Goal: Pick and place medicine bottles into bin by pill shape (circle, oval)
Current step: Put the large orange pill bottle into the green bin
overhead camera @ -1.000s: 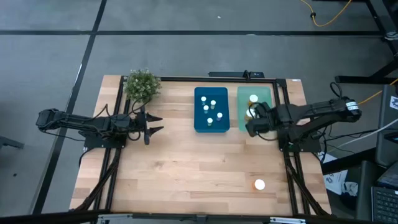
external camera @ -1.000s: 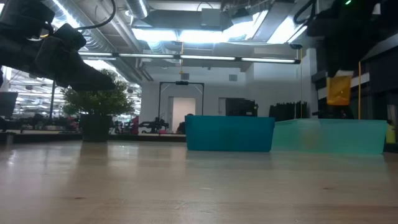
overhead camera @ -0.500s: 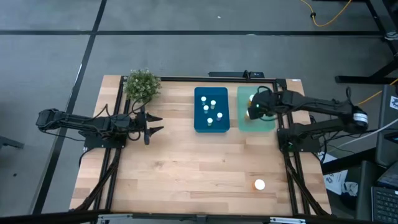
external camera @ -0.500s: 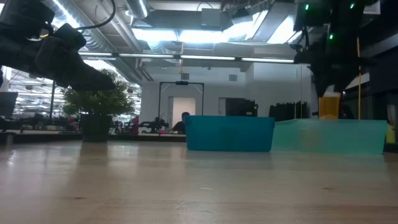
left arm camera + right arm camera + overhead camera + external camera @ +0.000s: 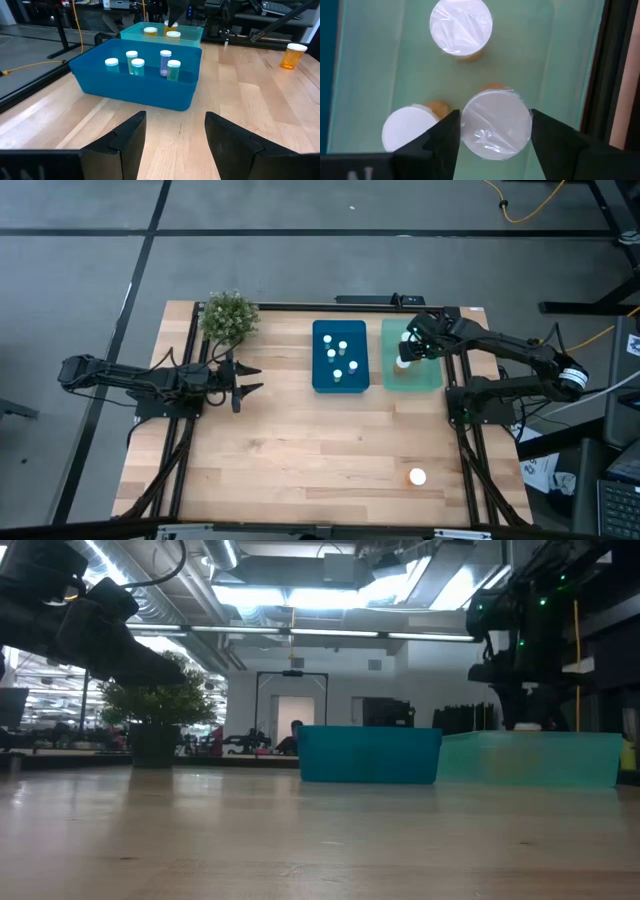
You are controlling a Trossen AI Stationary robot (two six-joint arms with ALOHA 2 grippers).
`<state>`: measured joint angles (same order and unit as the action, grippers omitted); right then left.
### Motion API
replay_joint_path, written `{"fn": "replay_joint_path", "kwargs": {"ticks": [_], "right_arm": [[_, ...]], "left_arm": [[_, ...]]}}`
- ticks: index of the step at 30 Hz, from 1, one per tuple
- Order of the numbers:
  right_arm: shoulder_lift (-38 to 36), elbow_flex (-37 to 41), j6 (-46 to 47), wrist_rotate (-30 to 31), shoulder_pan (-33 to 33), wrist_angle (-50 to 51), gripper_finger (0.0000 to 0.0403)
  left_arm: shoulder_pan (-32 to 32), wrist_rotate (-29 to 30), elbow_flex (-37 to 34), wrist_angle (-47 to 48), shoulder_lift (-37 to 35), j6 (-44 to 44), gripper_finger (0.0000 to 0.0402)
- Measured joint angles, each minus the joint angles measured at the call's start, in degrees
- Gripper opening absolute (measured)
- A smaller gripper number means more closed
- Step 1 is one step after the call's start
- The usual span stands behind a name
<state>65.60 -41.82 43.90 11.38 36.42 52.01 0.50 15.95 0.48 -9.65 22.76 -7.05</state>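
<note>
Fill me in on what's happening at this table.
The robot is sorting medicine bottles into two bins. The right gripper is over the green bin, its fingers on either side of a white-capped amber bottle that sits low among two others. The blue bin holds five smaller bottles. One amber bottle stands alone on the table's near right. The left gripper waits open beside the potted plant.

White-capped amber medicine bottles (image 5: 496,125) stand in a pale teal bin (image 5: 424,376); white-capped smaller bottles (image 5: 132,59) fill a deep blue bin (image 5: 135,85) on the light wood bench (image 5: 300,450), beside a green plant (image 5: 229,317).
</note>
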Motion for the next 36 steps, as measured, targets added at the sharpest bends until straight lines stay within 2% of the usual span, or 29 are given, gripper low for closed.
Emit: {"fn": "replay_joint_path", "kwargs": {"ticks": [8,21,26,36], "right_arm": [[0.0,0.0,-4.0,-0.1,1.0,0.0,0.0237],[0.0,0.0,-6.3,-2.7,1.0,0.0,0.0237],[0.0,0.0,-7.2,-5.5,1.0,-2.0,0.0237],[0.0,0.0,-8.2,-5.1,0.9,-1.4,0.0237]], "left_arm": [[0.0,0.0,0.0,0.0,0.0,0.0,0.0195],[0.0,0.0,0.0,0.0,0.0,0.0,0.0195],[0.0,0.0,0.0,0.0,0.0,0.0,0.0195],[0.0,0.0,0.0,0.0,0.0,0.0,0.0195]]}}
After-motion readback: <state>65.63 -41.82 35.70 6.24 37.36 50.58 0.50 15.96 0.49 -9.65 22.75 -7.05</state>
